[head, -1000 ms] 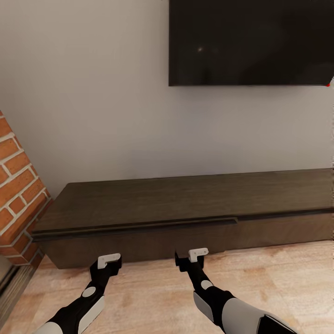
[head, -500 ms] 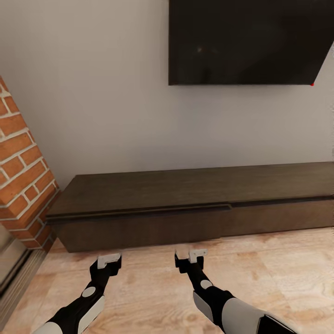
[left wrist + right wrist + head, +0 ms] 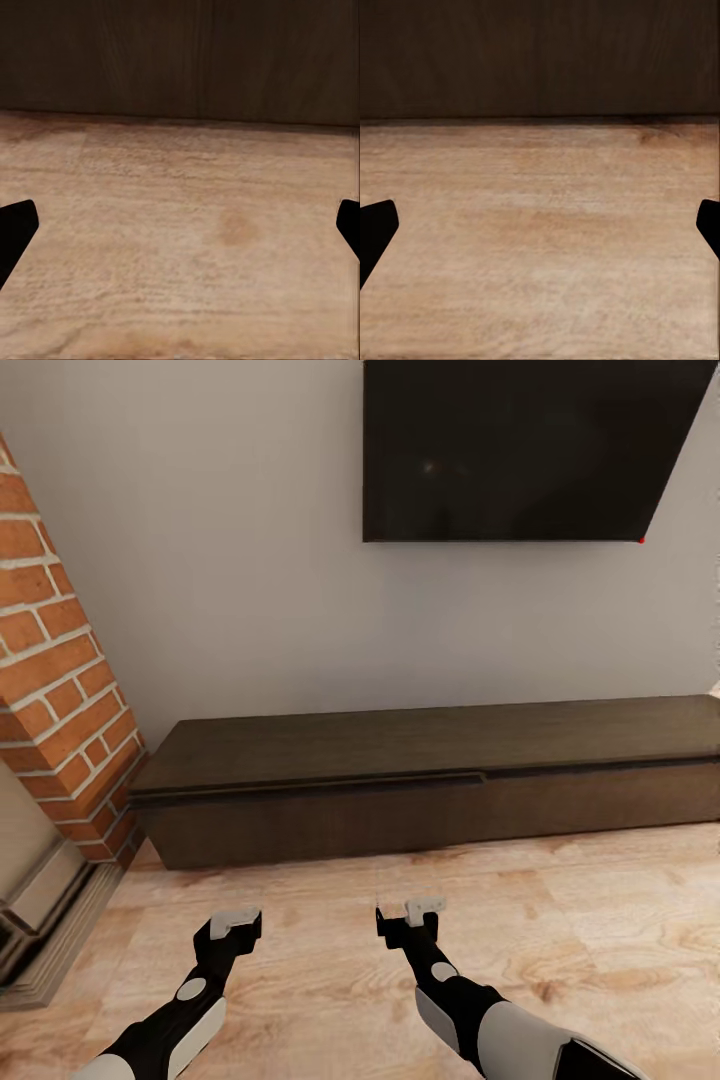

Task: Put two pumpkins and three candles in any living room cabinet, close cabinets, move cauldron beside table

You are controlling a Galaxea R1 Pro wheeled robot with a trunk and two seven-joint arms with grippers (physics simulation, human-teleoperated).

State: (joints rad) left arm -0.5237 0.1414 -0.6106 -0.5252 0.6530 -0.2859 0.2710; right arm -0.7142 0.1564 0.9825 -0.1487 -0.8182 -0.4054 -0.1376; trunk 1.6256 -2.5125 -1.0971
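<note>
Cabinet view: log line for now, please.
cabinet: left drawer slightly open | left gripper: open, empty | right gripper: open, empty

So the cabinet [image 3: 430, 780] runs across mid-frame against the wall [image 3: 230, 560], TV [image 3: 520, 450] upper right above it, brick column [image 3: 60, 680] at left, floor [image 3: 600, 920] filling the bottom.

Wrist views low, facing cabinet [image 3: 180, 60]

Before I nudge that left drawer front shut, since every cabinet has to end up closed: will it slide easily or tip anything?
Probably slides straight: the cabinet is long, low and sits flat on the wood floor, so tipping seems unlikely. Its left drawer front stands slightly proud, suggesting a short travel. The handleless face likely needs a flat push from an open gripper, such as the right gripper.
</note>
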